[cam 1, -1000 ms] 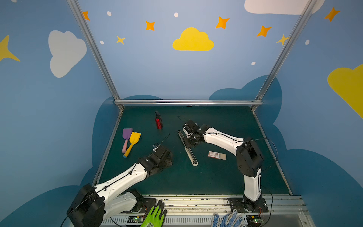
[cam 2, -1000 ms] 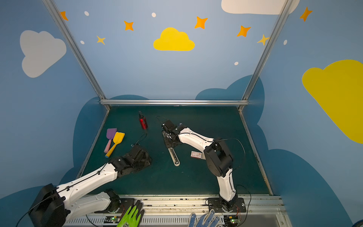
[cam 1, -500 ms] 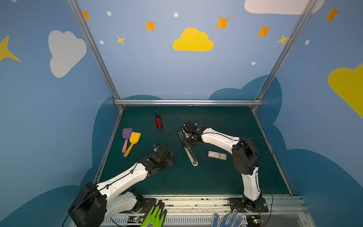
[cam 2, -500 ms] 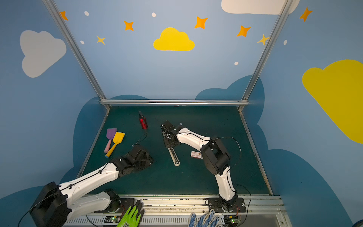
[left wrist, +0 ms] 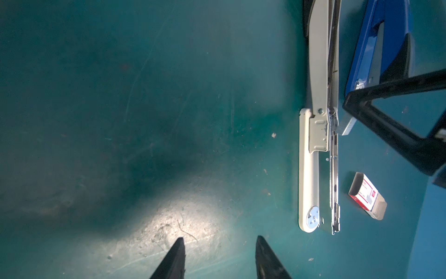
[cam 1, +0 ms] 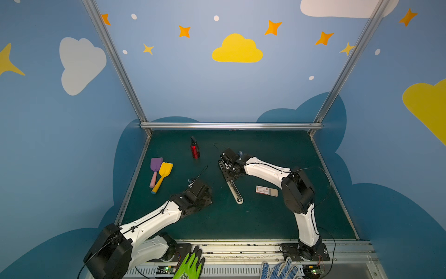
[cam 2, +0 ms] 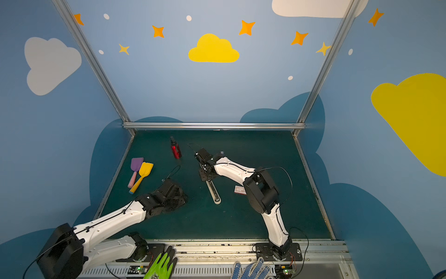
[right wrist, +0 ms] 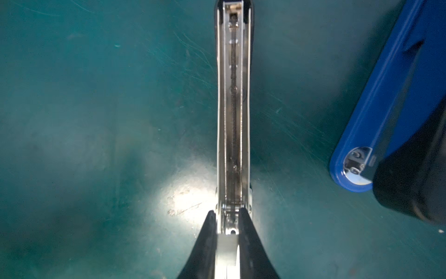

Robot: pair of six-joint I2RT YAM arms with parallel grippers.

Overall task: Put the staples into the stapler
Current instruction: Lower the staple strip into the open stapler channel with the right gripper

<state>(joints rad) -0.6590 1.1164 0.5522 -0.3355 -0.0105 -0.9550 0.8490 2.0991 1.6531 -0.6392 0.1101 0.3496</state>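
Blue walls painted with clouds and stars close in a dark green mat point(cam 1: 265, 222) on three sides. We see a red bottle point(cam 1: 195, 149) standing near the back. A purple spatula point(cam 1: 155, 169) and a yellow spatula point(cam 1: 164, 174) lie side by side near the left rail, clear of both arms.

The stapler point(cam 1: 233, 187) lies opened out in the middle. Its beige-white and black top cover point(right wrist: 386, 96) is swung away and its bare metal magazine point(right wrist: 233, 108) faces up. The right gripper point(right wrist: 226, 215) is pinched onto the end of that magazine, a finger pressed to each side.

The box of staples point(cam 1: 266, 190) lies flat on the mat, just beside the stapler's white free end and well apart from the right gripper. The right arm's elbow partly covers it in a top view point(cam 2: 240, 189). Its tray juts out at one end point(left wrist: 366, 196); we cannot make out the strips.

The left gripper point(left wrist: 219, 241) hangs over bare mat, its jaws partly apart and empty. Open mat runs from there to the front rail, where a green glove point(cam 1: 190, 265) and a blue-dotted glove point(cam 1: 277, 269) lie.
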